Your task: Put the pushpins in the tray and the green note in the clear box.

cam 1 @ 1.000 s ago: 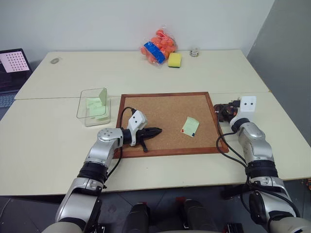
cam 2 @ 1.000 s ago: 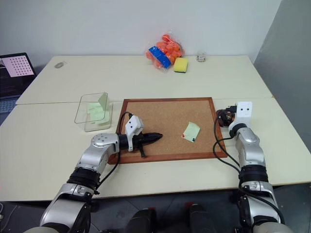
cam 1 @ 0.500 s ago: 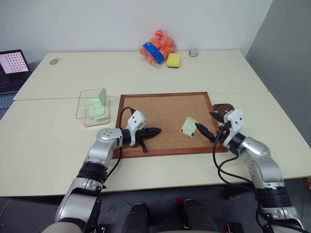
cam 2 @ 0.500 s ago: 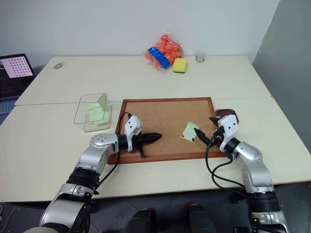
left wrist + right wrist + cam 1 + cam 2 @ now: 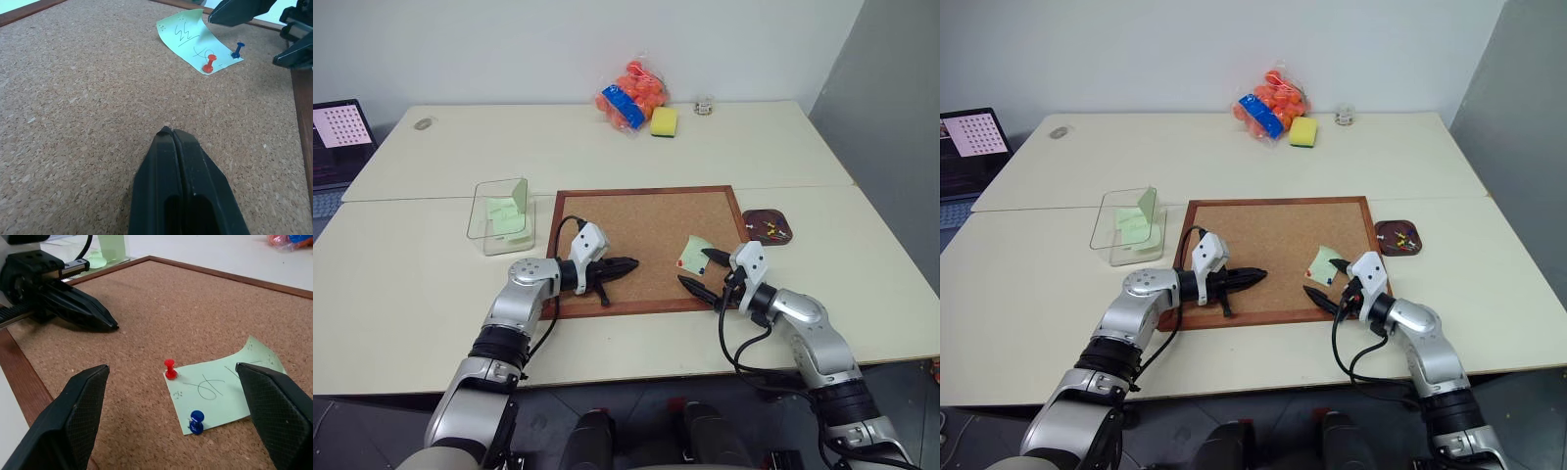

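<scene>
Since earlier my right gripper [image 5: 171, 406] swung from the tray [image 5: 769, 226] to the green note [image 5: 222, 389], fingers wide apart. Note, scribbled illegibly, pinned on cork board [image 5: 636, 230] by red pushpin [image 5: 170, 368] and blue pushpin [image 5: 196, 421]. Left gripper [image 5: 172, 134] closed, empty.

Pale green note [image 5: 220, 387] bears red pushpin [image 5: 170, 368] and blue pushpin [image 5: 196, 421].

cork board [image 5: 636, 235], yellow sponge [image 5: 665, 120], orange bag [image 5: 632, 96], laptop [image 5: 337, 137]
</scene>
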